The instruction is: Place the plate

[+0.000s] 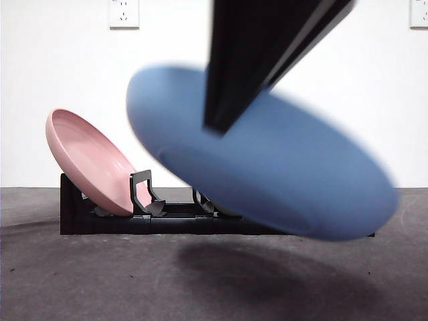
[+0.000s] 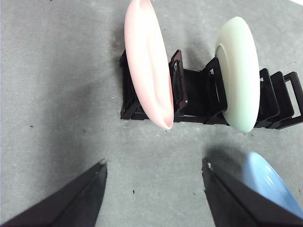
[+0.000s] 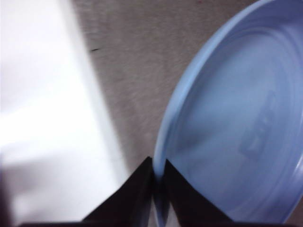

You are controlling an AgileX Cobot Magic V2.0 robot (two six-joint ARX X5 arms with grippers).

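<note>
A blue plate (image 1: pixel 267 160) hangs tilted above the table in front of the black rack (image 1: pixel 167 217), held by its rim in my right gripper (image 3: pixel 158 177), which is shut on it. The same blue plate (image 2: pixel 270 182) shows at the edge of the left wrist view, and fills the right wrist view as the blue plate (image 3: pixel 236 123). My left gripper (image 2: pixel 154 165) is open and empty, hovering above the table short of the rack (image 2: pixel 199 99). A pink plate (image 1: pixel 87 160) leans in the rack's left end slot.
A pale green plate (image 2: pixel 239 71) stands in a middle slot of the rack, with the pink plate (image 2: pixel 147 61) two dividers away. Several free dividers (image 2: pixel 281 94) lie beyond the green plate. A white wall with sockets (image 1: pixel 124 13) rises behind the table.
</note>
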